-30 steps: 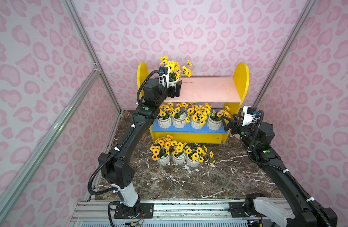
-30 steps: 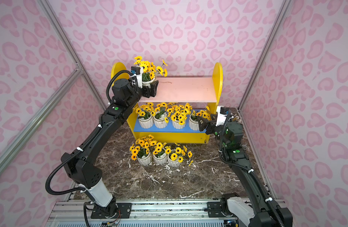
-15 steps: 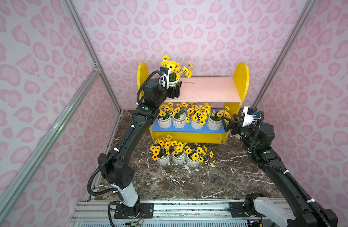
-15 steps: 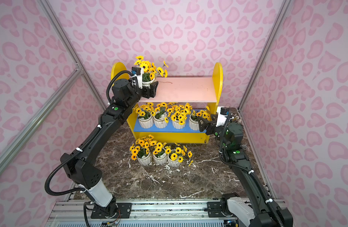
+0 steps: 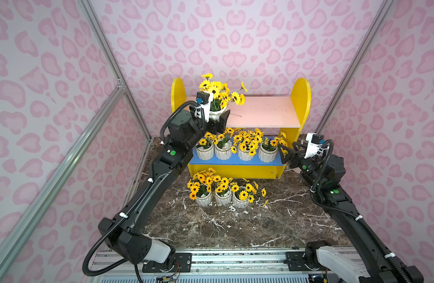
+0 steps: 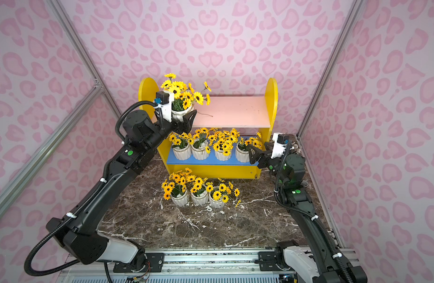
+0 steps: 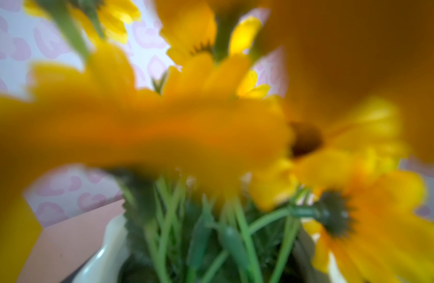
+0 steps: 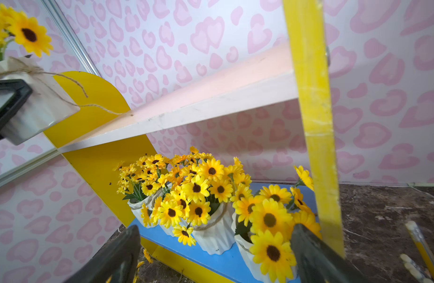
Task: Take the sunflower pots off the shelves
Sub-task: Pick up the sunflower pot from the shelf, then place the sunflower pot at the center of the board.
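Left jaws clamp a sunflower pot (image 5: 217,114) just above the pink shelf (image 5: 262,111) at left, likely bound next for the desk (image 5: 211,227); right jaws, apart, face the rightmost pot (image 5: 267,154) on the blue shelf (image 5: 235,162).

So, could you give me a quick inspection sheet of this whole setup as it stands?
Surface: dark marble top, white-veined, no spills seen.
Job's things: yellow shelf; one pot gripped at the pink board's end, four pots on the blue board, three pots on the marble in front.
Clutter: stray flower bit by those three; pencils beside the shelf.
End effectors: left end effector shut on the pot; right end effector open, at the blue board's end.
Cables: black hoses along both arms, none seen snagged.
Surroundings: pink heart-print walls, metal frame posts.
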Robot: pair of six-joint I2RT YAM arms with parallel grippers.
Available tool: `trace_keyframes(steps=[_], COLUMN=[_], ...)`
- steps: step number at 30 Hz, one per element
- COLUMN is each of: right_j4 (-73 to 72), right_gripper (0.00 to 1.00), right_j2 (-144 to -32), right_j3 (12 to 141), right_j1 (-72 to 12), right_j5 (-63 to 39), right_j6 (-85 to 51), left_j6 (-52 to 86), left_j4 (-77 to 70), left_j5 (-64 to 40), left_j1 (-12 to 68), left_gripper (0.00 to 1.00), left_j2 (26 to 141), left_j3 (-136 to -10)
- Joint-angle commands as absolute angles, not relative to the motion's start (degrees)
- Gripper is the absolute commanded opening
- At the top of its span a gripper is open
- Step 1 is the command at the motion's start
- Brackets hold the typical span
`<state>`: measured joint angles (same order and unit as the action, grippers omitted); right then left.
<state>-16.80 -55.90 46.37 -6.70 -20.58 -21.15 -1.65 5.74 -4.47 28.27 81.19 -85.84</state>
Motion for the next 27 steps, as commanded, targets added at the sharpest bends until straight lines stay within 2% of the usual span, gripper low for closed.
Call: trace_keyframes(steps=[1, 7, 14, 20, 27], right_j4=[-16.6, -11.8, -10.3, -11.8, -12.8], right_gripper=[0.96, 0.94, 0.93, 0.92, 0.91], right_j2=[-54.7, -52.0, -50.0, -48.5, -46.8], right_j3=[46.3, 44.9, 42.0, 38.5, 35.4], right_j1=[-6.7, -6.8, -6.4, -3.5, -1.1], right_j5=[-18.7, -12.1, -7.6, -7.2, -9.1], right_j6=[-21.4, -21.0, -22.2, -24.7, -25.9], left_j6=[-2.0, 1.4, 8.1, 8.7, 8.4], left_j4=[-4.8, -13.5, -21.3, -27.1, -36.2], left_j5=[-3.7, -0.2, 3.4, 10.0, 13.7], left_j1=[31.0, 38.3, 46.6, 56.8, 66.8], left_gripper=[0.03, 0.04, 0.04, 0.04, 0.04], left_j2=[74.8, 63.0, 56.2, 57.8, 67.7], left_j3=[-76.8, -56.2, -39.2, -32.1, -29.9])
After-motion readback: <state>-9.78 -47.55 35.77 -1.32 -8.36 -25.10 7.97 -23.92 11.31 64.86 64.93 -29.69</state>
